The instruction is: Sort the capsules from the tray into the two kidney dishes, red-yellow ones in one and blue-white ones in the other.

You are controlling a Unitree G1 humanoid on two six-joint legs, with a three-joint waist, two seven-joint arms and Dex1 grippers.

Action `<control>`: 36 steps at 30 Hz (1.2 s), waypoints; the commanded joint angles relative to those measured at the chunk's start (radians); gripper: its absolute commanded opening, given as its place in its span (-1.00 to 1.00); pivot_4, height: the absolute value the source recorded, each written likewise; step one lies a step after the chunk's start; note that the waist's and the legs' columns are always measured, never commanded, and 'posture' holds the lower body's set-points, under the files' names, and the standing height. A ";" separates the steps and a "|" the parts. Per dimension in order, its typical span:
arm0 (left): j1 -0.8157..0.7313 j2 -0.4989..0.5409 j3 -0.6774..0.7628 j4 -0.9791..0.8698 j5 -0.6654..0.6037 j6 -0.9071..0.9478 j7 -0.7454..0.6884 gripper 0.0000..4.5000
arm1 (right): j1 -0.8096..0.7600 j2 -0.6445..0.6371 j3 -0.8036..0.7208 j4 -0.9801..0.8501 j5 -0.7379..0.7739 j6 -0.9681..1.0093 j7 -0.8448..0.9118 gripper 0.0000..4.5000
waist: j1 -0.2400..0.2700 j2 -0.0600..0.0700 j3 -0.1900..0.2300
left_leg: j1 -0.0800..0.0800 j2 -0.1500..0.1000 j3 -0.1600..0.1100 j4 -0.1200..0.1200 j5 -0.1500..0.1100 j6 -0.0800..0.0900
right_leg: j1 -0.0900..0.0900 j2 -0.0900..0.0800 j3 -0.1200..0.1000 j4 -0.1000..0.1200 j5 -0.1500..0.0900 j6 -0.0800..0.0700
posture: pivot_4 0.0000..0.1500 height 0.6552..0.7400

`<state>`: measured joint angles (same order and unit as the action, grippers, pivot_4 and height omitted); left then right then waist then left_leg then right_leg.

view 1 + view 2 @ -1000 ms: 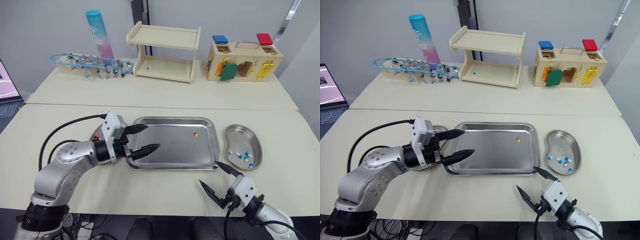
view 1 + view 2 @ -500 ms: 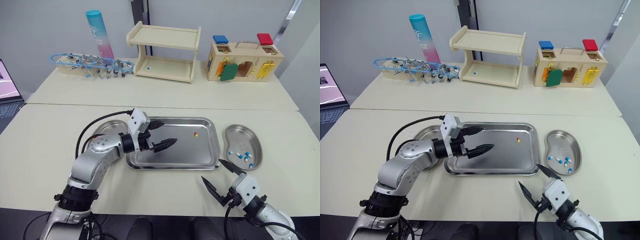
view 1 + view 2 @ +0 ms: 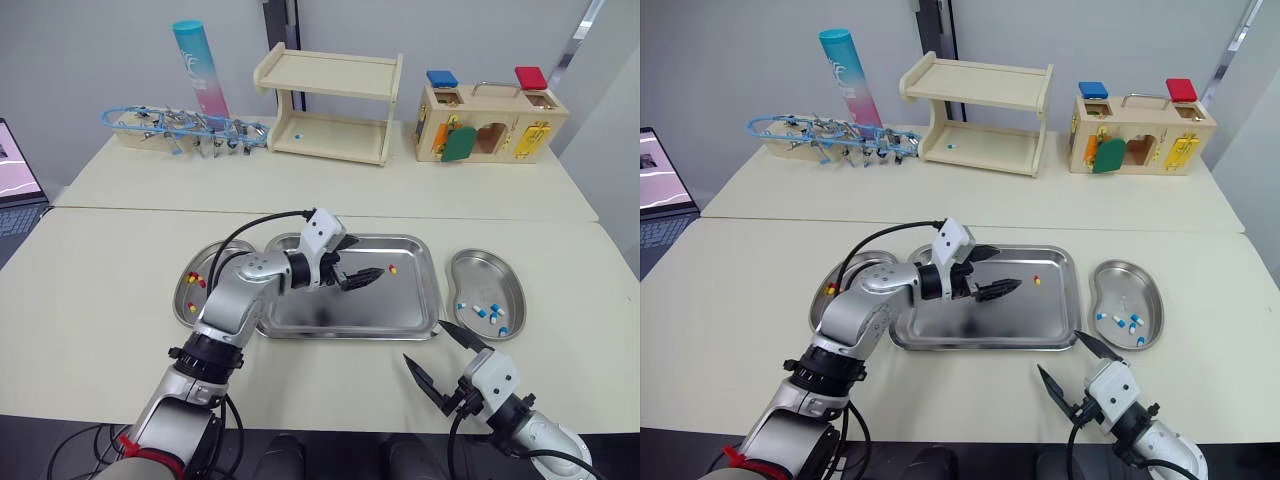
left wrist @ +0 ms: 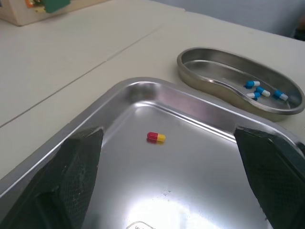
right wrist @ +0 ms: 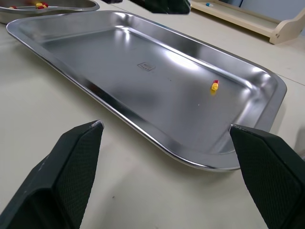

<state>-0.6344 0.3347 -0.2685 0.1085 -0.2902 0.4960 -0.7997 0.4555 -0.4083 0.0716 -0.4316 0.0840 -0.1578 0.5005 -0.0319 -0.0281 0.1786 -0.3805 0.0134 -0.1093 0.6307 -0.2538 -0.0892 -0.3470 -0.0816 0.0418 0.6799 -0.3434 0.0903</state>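
Left gripper [image 3: 370, 257] has travelled across the tray [image 3: 380, 310] since a second ago, from the 9 o'clock rim to the middle, heading toward 2 o'clock; right gripper [image 3: 423, 341] much as before. Table [image 3: 100, 300] pale, two tops butted together. At 12 o'clock on the far top: wooden shelf [image 3: 325, 105], latch box [image 3: 490, 125] at 1 o'clock, teal tube [image 3: 197, 65] and a rack of clips [image 3: 180, 130] at 11 o'clock. Tray steel, rectangular, at centre of the near top. Left kidney dish [image 3: 185, 305] touching or just beside the tray's 9 o'clock edge, partly behind the left arm. Right kidney dish [image 3: 485, 275] just beside the tray's 3 o'clock edge, a narrow gap between. Left gripper above the tray floor, fingers spread wide, nothing held. Right gripper off the tray's 5 o'clock corner, over bare table, fingers also wide apart, empty. Several blue-white capsules [image 3: 482, 311] lie in the right dish toward its 6 o'clock end. A few red-yellow capsules [image 3: 197, 281] lie in the left dish. One red-yellow capsule [image 3: 392, 268] lies on the tray floor near its 2 o'clock corner, just ahead of the left fingertips, untouched.
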 commanded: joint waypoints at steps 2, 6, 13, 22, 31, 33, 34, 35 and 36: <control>-0.062 -0.043 -0.044 0.131 0.074 -0.097 -0.032 1.00 | 0.013 0.007 0.007 -0.056 -0.014 0.004 -0.017 0.98 | 0.001 0.000 0.000 | 0.000 0.000 0.000 0.000 0.000 0.000 | 0.000 0.000 0.000 0.000 0.000 0.000 | 1.00 1.00; -0.126 -0.096 -0.053 0.277 0.119 -0.178 -0.046 1.00 | 0.022 0.010 0.013 -0.068 -0.021 0.012 -0.025 0.98 | 0.003 0.000 0.000 | -0.001 0.000 0.000 0.000 0.000 0.000 | 0.000 0.000 0.000 0.000 0.000 0.000 | 1.00 1.00; -0.251 -0.188 -0.052 0.584 0.195 -0.321 -0.082 1.00 | 0.028 0.016 0.021 -0.079 -0.031 0.022 -0.036 0.98 | 0.001 0.000 0.000 | -0.001 0.000 0.000 0.001 0.000 0.000 | -0.001 0.000 0.000 0.000 0.000 0.000 | 1.00 1.00; -0.339 -0.262 -0.042 0.839 0.283 -0.480 -0.102 1.00 | 0.044 0.022 0.031 -0.098 -0.040 0.035 -0.052 0.98 | 0.001 0.000 0.000 | -0.002 -0.001 0.000 0.001 0.000 0.000 | -0.001 0.000 0.000 0.000 0.000 0.000 | 1.00 1.00; -0.369 -0.291 -0.033 0.954 0.329 -0.541 -0.116 -0.11 | 0.058 0.025 0.039 -0.106 -0.045 0.039 -0.061 1.00 | 0.002 0.000 0.000 | -0.001 -0.001 0.000 0.001 0.000 0.000 | -0.001 0.000 0.000 0.000 0.000 0.000 | 1.00 1.00; -0.367 -0.294 -0.033 0.965 0.339 -0.550 -0.121 -0.39 | 0.062 0.026 0.041 -0.109 -0.047 0.040 -0.062 1.00 | 0.002 0.000 0.000 | -0.001 -0.001 0.000 0.001 0.000 0.000 | -0.001 0.000 0.000 0.000 0.000 0.000 | 1.00 1.00; -0.367 -0.295 -0.032 0.969 0.342 -0.554 -0.123 -0.54 | 0.064 0.026 0.041 -0.110 -0.048 0.041 -0.063 1.00 | 0.002 0.000 0.000 | -0.001 -0.001 0.000 0.001 0.000 0.000 | -0.001 0.000 0.000 0.000 0.000 0.000 | 1.00 1.00; -0.364 -0.296 -0.031 0.969 0.344 -0.557 -0.125 -0.67 | 0.064 0.026 0.042 -0.112 -0.048 0.042 -0.064 1.00 | 0.002 0.000 0.000 | -0.001 -0.001 0.000 0.001 0.000 0.000 | -0.001 0.000 0.000 0.000 0.000 0.000 | 1.00 1.00; -0.362 -0.295 -0.029 0.969 0.345 -0.559 -0.127 -0.79 | 0.065 0.026 0.043 -0.114 -0.049 0.044 -0.064 1.00 | 0.002 0.000 0.000 | -0.001 -0.001 0.000 0.001 0.000 0.000 | -0.001 0.000 0.000 0.000 0.000 0.000 | 1.00 1.00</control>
<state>-0.9964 0.0431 -0.2937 1.0627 0.0307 -0.0601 -0.9128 0.5128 -0.3853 0.1117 -0.5004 0.0296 -0.1106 0.4404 -0.0302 -0.0285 0.1785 -0.3818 0.0127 -0.1096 0.6313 -0.2537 -0.0890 -0.3478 -0.0816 0.0415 0.6799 -0.3434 0.0907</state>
